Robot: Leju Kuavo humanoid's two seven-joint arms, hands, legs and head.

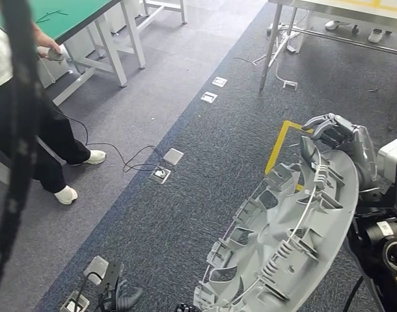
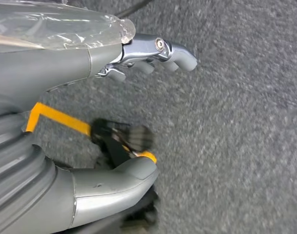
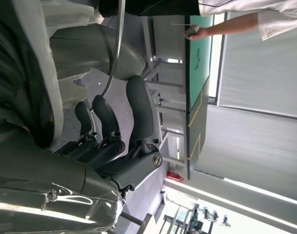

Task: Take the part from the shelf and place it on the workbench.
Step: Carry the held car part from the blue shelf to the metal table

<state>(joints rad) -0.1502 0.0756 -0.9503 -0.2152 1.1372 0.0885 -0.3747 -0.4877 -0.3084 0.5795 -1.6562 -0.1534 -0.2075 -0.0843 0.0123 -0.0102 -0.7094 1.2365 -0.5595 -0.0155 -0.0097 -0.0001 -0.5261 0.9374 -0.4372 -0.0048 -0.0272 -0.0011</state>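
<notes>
Our right hand (image 1: pixel 336 133) grips the grey plastic wheel cover (image 1: pixel 285 240) (left hand (image 2: pixel 139 112) released); green-topped desk (image 1: pixel 73 16) still ahead.

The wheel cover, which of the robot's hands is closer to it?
Right. The right hand grips the grey wheel cover at its upper rim, fingers hooked over the edge. The left hand hangs over the grey carpet, holding nothing.

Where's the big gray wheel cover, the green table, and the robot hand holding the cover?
Wheel cover (image 1: pixel 285 247): head view, ribbed inner face.
Green table (image 1: pixel 69 14): head view, thin black strips on top.
Right hand (image 1: pixel 340 138): head view, upper right, over the cover's rim.
</notes>
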